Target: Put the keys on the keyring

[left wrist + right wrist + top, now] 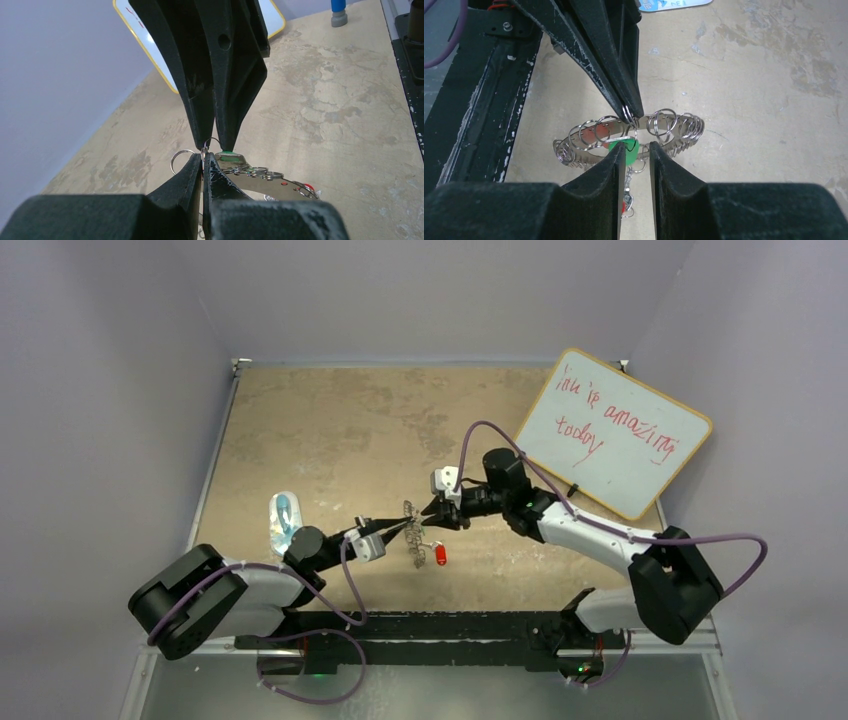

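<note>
Silvery metal: keyring, one, a large flat ring fringed with small wire loops. It is held up between the two arms over the middle of the table, and from above it shows nearly edge-on. Judged reason: on the table the loops would lie flat and be hard to get at, while here the rim faces both sets of fingers.

Left gripper: fingers together, clamped on one small loop at the ring's rim. Judged role: anchor, steadying the ring and offering that loop to the other arm.

Right gripper: fingers slightly apart with a narrow gap between them, tips just beside the left gripper's tips. Judged role: working hand, set nose to nose with the anchor so that the key meets the held loop.

Green key: its head sits at the mouth of that gap, against the ring. Whether the pads press on it cannot be told.

Red key: below the ring, joined to it by what looks like a short chain. It appears to be attached already, but the join is too small to confirm.

Clear bluish plastic object: on the table beside the left arm, well apart from the work.

Whiteboard: propped at the far right, with red handwriting. It plays no part.

Stage, as judged: the green key is being fitted to the ring.
</note>
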`<action>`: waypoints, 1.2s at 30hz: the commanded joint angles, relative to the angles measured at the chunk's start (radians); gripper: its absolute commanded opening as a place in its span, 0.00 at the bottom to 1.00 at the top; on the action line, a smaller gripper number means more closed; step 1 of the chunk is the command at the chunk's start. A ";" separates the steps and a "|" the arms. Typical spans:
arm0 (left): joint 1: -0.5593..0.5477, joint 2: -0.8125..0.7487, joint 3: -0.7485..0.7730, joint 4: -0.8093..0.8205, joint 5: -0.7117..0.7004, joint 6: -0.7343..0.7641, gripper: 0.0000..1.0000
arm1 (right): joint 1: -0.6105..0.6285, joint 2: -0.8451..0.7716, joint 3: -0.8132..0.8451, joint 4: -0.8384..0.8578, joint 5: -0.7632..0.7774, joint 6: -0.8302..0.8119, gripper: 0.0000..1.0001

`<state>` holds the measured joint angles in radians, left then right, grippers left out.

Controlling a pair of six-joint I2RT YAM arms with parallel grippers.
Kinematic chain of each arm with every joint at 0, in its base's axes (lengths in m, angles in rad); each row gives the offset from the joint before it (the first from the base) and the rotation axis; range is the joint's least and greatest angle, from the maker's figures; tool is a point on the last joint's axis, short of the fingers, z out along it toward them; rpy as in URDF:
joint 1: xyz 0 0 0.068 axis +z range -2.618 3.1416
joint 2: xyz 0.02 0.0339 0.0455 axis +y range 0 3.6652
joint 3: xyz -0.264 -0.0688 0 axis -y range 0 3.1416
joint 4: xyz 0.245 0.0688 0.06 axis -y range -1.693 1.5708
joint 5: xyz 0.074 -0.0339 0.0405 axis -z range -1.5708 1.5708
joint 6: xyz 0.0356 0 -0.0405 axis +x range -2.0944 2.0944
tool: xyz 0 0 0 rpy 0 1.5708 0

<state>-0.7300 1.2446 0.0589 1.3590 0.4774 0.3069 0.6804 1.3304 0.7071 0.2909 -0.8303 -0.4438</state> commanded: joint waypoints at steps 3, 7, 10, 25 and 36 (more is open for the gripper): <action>-0.005 -0.014 0.000 0.024 0.027 0.011 0.00 | 0.002 -0.008 0.054 0.041 -0.057 0.025 0.26; -0.005 -0.014 0.001 0.019 0.027 0.015 0.00 | 0.001 -0.015 0.052 0.042 -0.064 0.031 0.24; -0.005 -0.014 0.001 0.020 0.028 0.016 0.00 | 0.001 -0.004 0.059 0.028 -0.069 0.030 0.16; -0.005 -0.026 -0.001 0.018 0.028 0.021 0.00 | 0.002 0.050 0.064 -0.013 -0.062 0.027 0.00; -0.006 -0.021 -0.001 0.022 0.035 0.023 0.00 | 0.002 0.135 0.106 0.013 -0.056 0.047 0.00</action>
<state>-0.7288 1.2339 0.0589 1.3422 0.4843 0.3252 0.6804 1.4425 0.7822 0.2905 -0.8833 -0.4183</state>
